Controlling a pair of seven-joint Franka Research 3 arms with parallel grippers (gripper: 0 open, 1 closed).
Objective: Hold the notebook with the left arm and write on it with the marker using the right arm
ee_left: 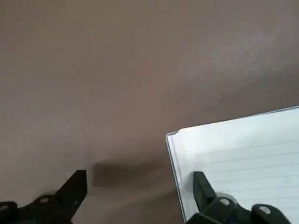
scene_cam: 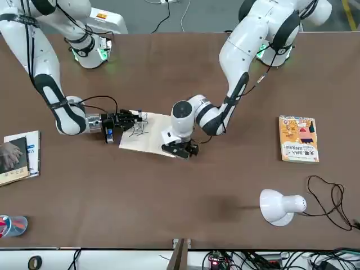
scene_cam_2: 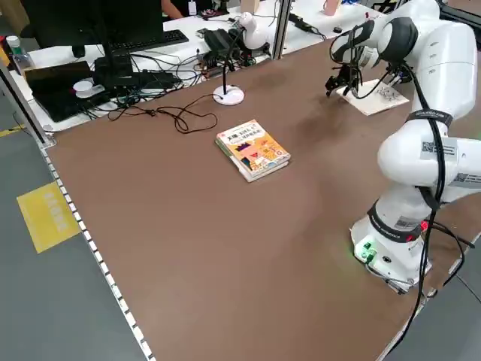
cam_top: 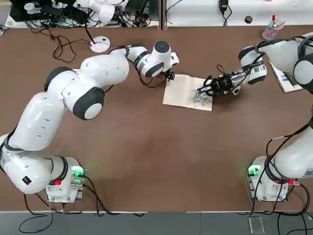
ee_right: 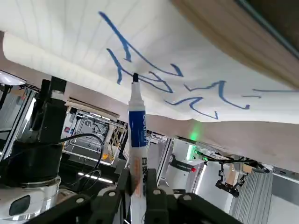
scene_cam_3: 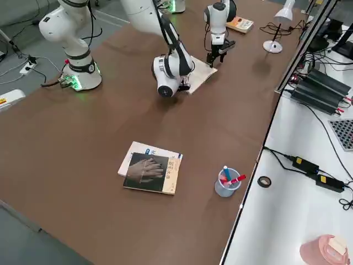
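The cream-white notebook [cam_top: 185, 90] lies open at mid-table, with scribbles [cam_top: 201, 101] on its near right part. My left gripper [cam_top: 169, 76] is down at the notebook's far left corner. It is open, with one finger [ee_left: 203, 188] on the lined page [ee_left: 243, 154] and the other finger [ee_left: 74, 189] over bare table. My right gripper [cam_top: 207, 90] reaches in from the right, shut on the marker [ee_right: 137, 133]. The marker's tip touches the page among blue strokes [ee_right: 154, 79]. In the front view the notebook [scene_cam: 149, 138] lies between the right gripper [scene_cam: 128, 120] and the left gripper [scene_cam: 183, 149].
An orange-yellow book [scene_cam: 298, 138] lies on the robot's left side, with a white desk lamp [scene_cam: 279, 206] and its cable behind it. A dark-covered book [scene_cam: 16, 156] and a clear cup of pens [cam_top: 270, 30] sit at the far right.
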